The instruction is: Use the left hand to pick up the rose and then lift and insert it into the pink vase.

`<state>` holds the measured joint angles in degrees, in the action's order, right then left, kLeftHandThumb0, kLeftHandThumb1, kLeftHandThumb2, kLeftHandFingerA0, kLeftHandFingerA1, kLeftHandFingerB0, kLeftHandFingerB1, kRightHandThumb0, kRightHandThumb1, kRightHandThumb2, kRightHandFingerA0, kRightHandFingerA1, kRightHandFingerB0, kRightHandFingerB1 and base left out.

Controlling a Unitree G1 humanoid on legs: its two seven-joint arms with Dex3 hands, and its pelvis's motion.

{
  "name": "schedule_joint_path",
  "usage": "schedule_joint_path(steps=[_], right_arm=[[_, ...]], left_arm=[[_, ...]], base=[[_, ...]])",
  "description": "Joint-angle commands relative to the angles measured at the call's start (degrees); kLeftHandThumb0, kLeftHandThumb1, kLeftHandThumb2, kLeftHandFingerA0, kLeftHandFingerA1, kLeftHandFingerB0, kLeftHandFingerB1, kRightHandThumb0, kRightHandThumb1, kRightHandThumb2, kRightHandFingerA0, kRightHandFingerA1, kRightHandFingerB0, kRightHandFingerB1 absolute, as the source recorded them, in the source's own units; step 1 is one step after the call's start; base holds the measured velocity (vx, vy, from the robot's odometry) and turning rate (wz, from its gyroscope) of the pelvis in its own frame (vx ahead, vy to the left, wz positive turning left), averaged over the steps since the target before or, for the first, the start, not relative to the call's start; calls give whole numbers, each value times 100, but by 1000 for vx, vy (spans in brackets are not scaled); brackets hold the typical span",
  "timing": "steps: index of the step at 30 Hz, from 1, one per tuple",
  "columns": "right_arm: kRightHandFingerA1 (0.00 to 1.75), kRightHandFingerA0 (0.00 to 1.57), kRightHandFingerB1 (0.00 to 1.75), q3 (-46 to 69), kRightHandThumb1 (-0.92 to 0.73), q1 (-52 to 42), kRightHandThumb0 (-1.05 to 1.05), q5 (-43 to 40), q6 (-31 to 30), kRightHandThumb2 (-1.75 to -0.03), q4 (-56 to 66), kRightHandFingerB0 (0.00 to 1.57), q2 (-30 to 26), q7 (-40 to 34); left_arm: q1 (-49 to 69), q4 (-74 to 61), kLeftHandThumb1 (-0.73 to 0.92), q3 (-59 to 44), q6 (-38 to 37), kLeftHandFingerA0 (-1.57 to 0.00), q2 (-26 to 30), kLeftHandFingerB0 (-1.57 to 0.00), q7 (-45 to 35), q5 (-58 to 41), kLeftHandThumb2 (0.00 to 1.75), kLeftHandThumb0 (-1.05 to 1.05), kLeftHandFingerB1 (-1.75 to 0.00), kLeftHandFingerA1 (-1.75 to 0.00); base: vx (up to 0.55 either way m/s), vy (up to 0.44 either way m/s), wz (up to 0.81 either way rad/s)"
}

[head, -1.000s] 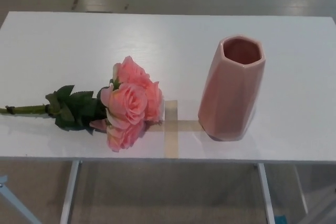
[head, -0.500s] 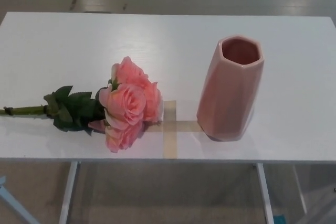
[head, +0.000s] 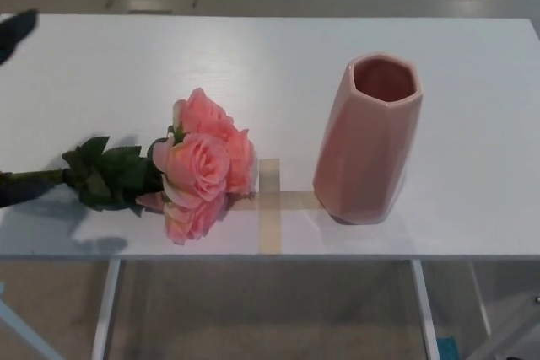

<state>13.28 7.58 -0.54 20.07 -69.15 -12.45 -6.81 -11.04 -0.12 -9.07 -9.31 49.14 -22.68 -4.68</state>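
Head view shows only a dark blurred tip of the left hand [head: 17, 29] at the left edge, above the desk [head: 253, 65]; whether its fingers are apart or together cannot be told. The right hand does not show. Below it, the rose [head: 198, 170] lies flat on the desk, its green stem running off toward the left edge and its pink blooms pointing right, touching a cross of tan tape [head: 270, 204]. The pink vase [head: 369, 141] stands upright just right of the tape, apart from the blooms, its mouth open.
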Motion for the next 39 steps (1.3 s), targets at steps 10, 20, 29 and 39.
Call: schedule_joint_path(steps=[10,20,29,39], right_arm=[[50,57,44,46,-61,10,-12,-127,98,-57,84,47,41,89],[50,58,44,61,-61,28,-12,-106,120,-57,90,48,54,112],[50,58,44,73,-61,21,-12,-105,135,-57,129,48,70,92],[50,58,44,110,-61,19,-12,-135,123,-57,121,48,79,142]], left_arm=[[-2071,1491,32,2144,1354,-4,121,-3,-457,2223,69,-45,-19,-21],[-2754,2429,32,2883,1503,0,-251,0,-392,2598,71,-46,-22,-21],[-2924,2773,33,3016,1585,0,-620,0,-348,2811,72,-47,-22,-21],[-2856,2749,32,3134,1669,0,-937,0,-411,3004,71,-46,-23,-21]], base=[[0,0,0],[0,0,0],[0,0,0],[0,0,0]])
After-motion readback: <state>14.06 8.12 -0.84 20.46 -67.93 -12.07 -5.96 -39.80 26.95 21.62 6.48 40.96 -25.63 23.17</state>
